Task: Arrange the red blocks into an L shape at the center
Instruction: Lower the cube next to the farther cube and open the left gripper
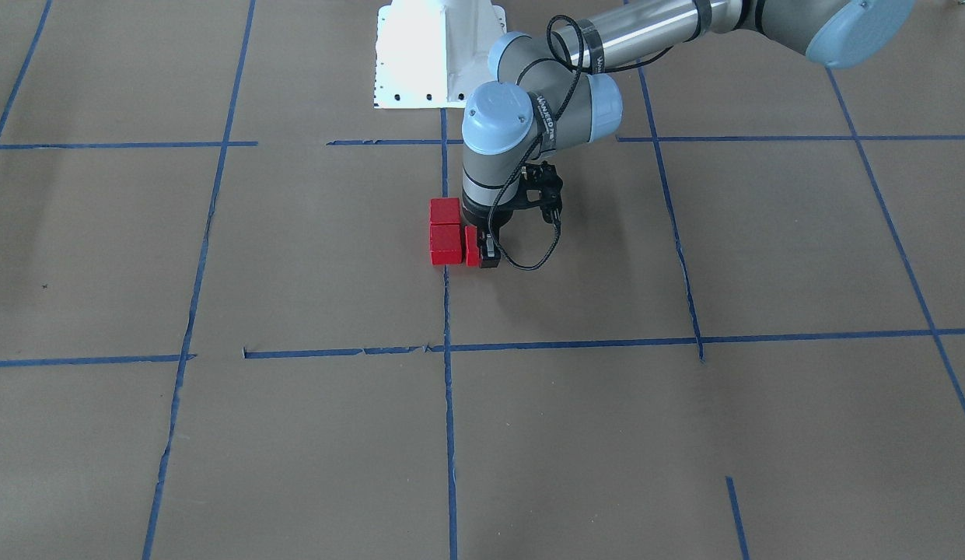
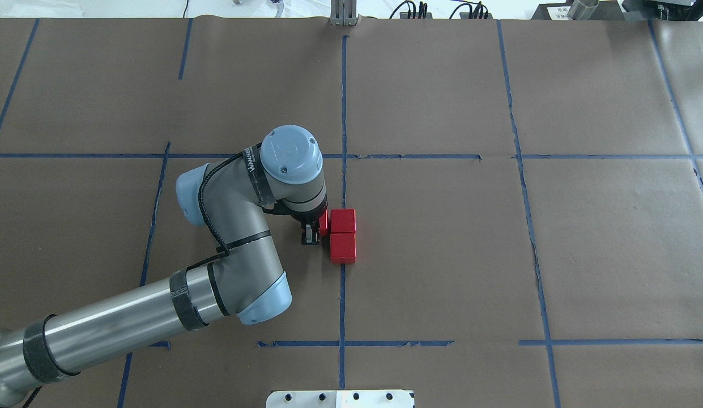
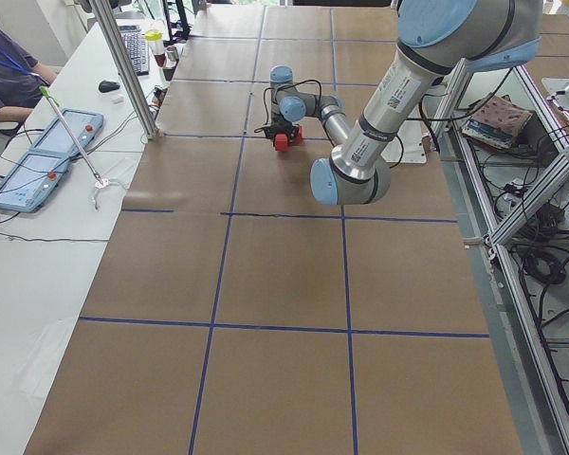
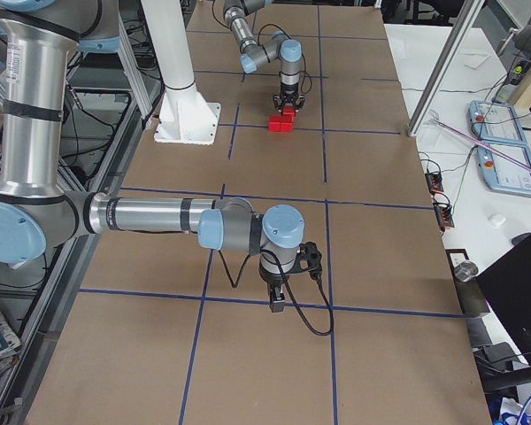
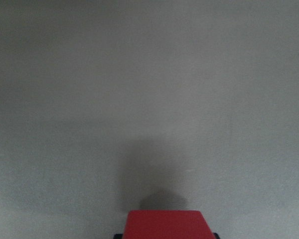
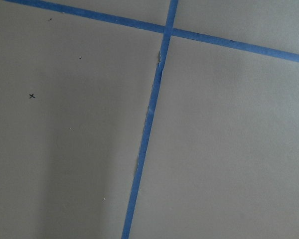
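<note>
Two red blocks (image 2: 343,221) (image 2: 343,248) lie touching in a row along the blue middle line of the center cell (image 2: 430,249). They also show in the front view (image 1: 445,211) (image 1: 445,244). My left gripper (image 2: 316,229) stands upright over the cell, shut on the third red block (image 1: 472,246), low at the paper. This block sits right beside the row block farther from the robot. It fills the bottom edge of the left wrist view (image 5: 163,225). My right gripper (image 4: 277,304) hangs over bare paper far from the blocks; I cannot tell its state.
The white robot base (image 1: 435,54) stands behind the cell. Blue tape lines (image 6: 149,119) cross the brown paper. A person (image 3: 0,66) sits at a side table with tablets (image 3: 38,161). A metal post (image 3: 123,66) stands at the table edge.
</note>
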You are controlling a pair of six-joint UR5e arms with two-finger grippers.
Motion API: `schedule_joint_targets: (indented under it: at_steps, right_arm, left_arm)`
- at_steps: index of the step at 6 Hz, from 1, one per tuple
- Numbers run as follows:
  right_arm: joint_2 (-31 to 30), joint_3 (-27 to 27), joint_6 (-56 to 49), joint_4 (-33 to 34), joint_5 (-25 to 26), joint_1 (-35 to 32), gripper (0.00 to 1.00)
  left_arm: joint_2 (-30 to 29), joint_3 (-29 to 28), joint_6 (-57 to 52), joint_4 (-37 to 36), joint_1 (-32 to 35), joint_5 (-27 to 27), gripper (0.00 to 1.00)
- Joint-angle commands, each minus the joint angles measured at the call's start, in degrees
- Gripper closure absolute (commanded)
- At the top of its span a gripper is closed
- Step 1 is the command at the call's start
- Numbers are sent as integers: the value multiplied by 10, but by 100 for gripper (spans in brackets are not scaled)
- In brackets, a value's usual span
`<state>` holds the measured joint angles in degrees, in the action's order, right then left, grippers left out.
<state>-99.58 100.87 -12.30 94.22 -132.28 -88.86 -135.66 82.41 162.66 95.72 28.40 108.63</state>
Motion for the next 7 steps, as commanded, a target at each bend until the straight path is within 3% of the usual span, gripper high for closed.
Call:
schedule_joint_targets:
  at_steps: [1,7]
  right_arm:
    - [-1,-1,0,0,0,0,0]
    - [-1,-1,0,0,0,0,0]
  left_arm:
    - [-4,-1,10,0,-5,0,68]
    - [-2,-1,11,-1,-5,0,65]
